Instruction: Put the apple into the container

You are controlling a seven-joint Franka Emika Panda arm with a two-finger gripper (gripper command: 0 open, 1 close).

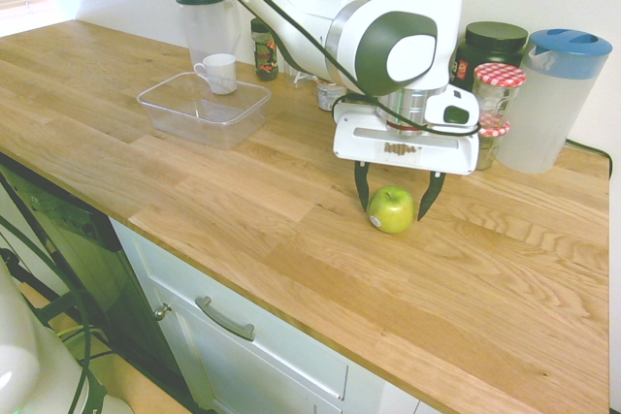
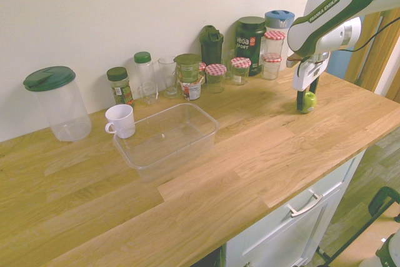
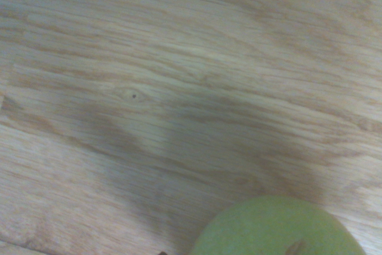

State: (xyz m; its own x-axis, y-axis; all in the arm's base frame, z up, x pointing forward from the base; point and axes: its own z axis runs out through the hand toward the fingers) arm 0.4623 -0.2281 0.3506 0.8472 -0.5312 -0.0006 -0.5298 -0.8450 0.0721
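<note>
Green apple point(image 1: 391, 208) on table point(image 1: 291, 220), between parted jaws of gripper point(image 1: 397, 203); well apart from container point(image 1: 204, 107). Risk: rolling aside under off-centre closure.

The counter point(image 1: 291, 201) is oiled-looking wood, jointed in staves with clear grain and a soft sheen; up close it shows fine streaks and a small dark knot. The apple point(image 1: 391, 208) has smooth, waxy, glossy green skin. The container point(image 1: 204, 109) near the counter's back edge is clear, thin plastic with a glossy rim. Beside it the cup point(image 1: 217, 73) looks like glazed white ceramic. The gripper point(image 1: 399, 196) housing is glossy white plastic with matt dark fingers.
</note>
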